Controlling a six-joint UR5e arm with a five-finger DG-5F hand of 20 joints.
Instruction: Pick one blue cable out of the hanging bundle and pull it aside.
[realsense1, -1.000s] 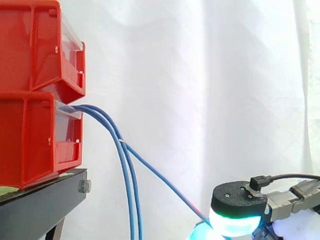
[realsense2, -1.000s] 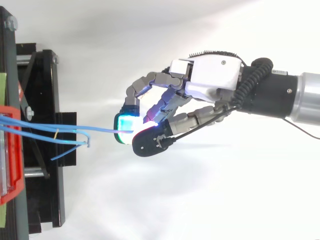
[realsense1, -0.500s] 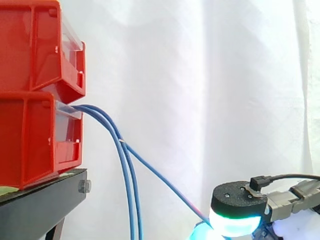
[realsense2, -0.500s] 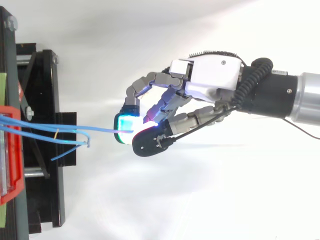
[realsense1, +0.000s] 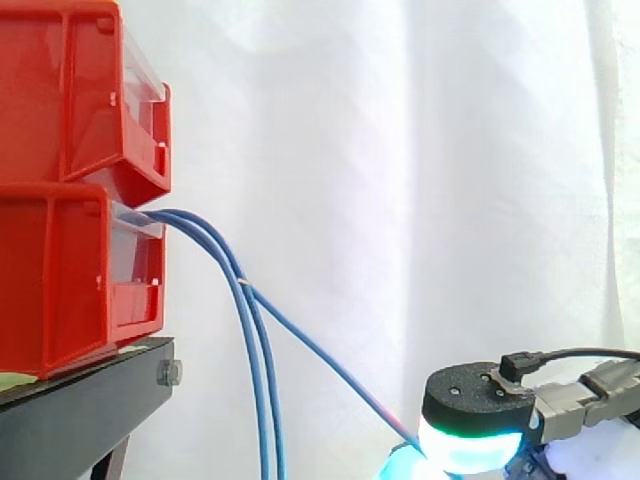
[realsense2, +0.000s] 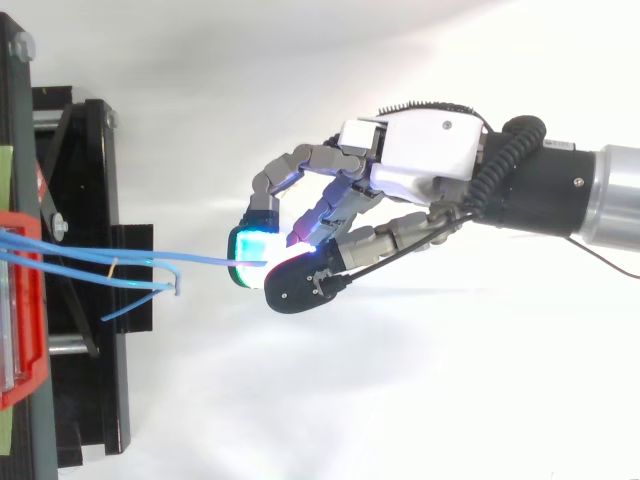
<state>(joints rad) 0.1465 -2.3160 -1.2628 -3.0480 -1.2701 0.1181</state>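
- My hand (realsense2: 400, 170) is curled, with a glowing cyan fingertip (realsense2: 252, 245) and the black-backed thumb closed together on the blue cable (realsense2: 200, 260).
- In the side view my hand (realsense1: 475, 415) sits at the bottom edge. The picture cuts it off below the green-lit pad, so the pinch point is hard to make out there.
- From the pinch, the blue cable (realsense1: 330, 365) runs up in a taut slant to the hanging bundle (realsense1: 247, 288), joining it at a small pale tie.
- The rest of the bundle drops straight down from that tie, and the bottom edge cuts off its lower ends.
- The cables all come out over the front edge of the lower red bin (realsense1: 70, 280). I cannot tell where they are fixed inside it.
- An upper red bin (realsense1: 70, 90) sits stacked on the lower one, and both rest on the black stand (realsense1: 80, 410), just back from its front edge.
- In the top view, short blue ends lie over the stand's front edge, close under the pulled cable.
- A white curtain (realsense1: 450, 150) hangs behind everything.
- Against the frames a second and half a second ago, I see no change: same grip, same cable slant, same bundle.
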